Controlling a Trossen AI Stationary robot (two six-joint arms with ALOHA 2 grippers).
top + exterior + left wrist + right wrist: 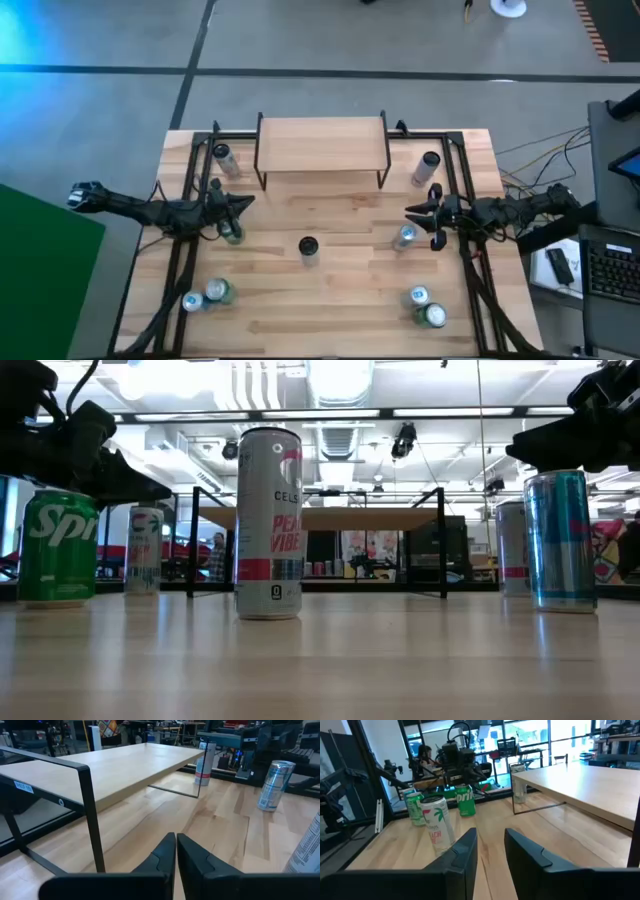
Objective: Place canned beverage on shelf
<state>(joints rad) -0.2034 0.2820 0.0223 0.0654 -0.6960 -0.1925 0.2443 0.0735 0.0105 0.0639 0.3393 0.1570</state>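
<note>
My right gripper (434,214), jaws slightly apart and empty, hovers at the table's three o'clock; the blue can (404,237) stands upright just beside it at seven o'clock. The shelf (322,143) sits bare at twelve. My left gripper (243,203) waits, pinched together

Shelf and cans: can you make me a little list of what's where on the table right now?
shelf: at the table's far edge, top bare
middle can: upright, alone at the table's centre
other cans: eight, spread over both sides of the table
left gripper: shut, holds nothing, by a green can
right gripper: slightly open, empty, above a blue can
</note>
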